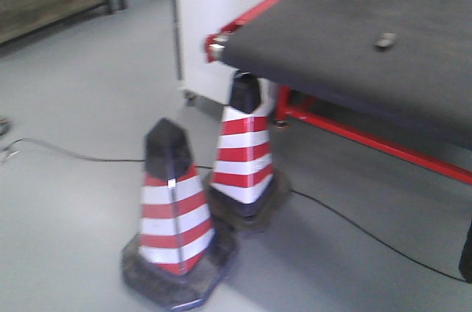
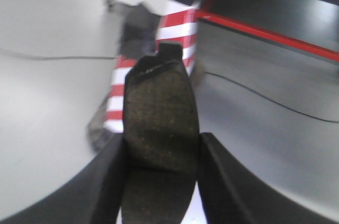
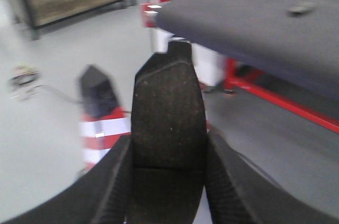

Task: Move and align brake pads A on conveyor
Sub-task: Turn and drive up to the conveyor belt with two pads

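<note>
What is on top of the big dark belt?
One small dark thing lies on the belt, too blurry to name for sure. The belt's far part runs out of view. Each tool is empty, neither over the belt.

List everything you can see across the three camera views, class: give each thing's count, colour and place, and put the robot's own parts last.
Brake pads: none in either hand.
Conveyor: one, charcoal belt with red edges, upper right.
Small object: one, grey, on the belt; too blurred to identify.
Traffic cones: two, red and white striped with black tips and bases, on the floor by the belt's corner.
Cable: one, black, across the grey floor.
Left hand: black fingers, shut and empty.
Right hand: black fingers, shut and empty.
</note>
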Controlling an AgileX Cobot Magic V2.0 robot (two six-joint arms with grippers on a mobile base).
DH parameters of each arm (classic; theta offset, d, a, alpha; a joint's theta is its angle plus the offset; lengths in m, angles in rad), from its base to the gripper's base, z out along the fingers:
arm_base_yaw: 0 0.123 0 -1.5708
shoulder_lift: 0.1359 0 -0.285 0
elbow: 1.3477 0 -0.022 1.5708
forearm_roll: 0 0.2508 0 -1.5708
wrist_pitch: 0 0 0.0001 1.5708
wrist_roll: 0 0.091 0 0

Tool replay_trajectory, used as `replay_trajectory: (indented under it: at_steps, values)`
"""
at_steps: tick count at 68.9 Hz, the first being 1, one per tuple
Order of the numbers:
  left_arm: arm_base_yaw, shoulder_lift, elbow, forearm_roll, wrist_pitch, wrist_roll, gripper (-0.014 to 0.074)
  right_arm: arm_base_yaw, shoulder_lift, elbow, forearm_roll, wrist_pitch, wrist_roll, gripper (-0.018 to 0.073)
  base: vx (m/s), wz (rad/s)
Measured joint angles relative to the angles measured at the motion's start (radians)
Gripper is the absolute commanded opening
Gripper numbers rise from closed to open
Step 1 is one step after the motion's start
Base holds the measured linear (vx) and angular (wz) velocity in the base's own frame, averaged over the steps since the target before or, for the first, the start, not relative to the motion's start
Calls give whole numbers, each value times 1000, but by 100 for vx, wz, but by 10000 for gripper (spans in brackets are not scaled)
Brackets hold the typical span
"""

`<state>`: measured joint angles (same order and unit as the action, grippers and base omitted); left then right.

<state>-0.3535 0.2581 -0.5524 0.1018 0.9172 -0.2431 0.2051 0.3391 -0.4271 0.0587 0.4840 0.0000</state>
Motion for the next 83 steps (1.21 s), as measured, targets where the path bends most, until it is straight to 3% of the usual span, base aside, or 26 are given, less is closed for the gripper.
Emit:
replay_trajectory:
  at_steps: [40,83]
  values:
    - [0,0,0,0,0,0,-6,0,0,0,0,0,0,-4,18,-71]
    - [0,0,0,-1,0,0,-6,0,0,0,0,0,0,-4,17,-24]
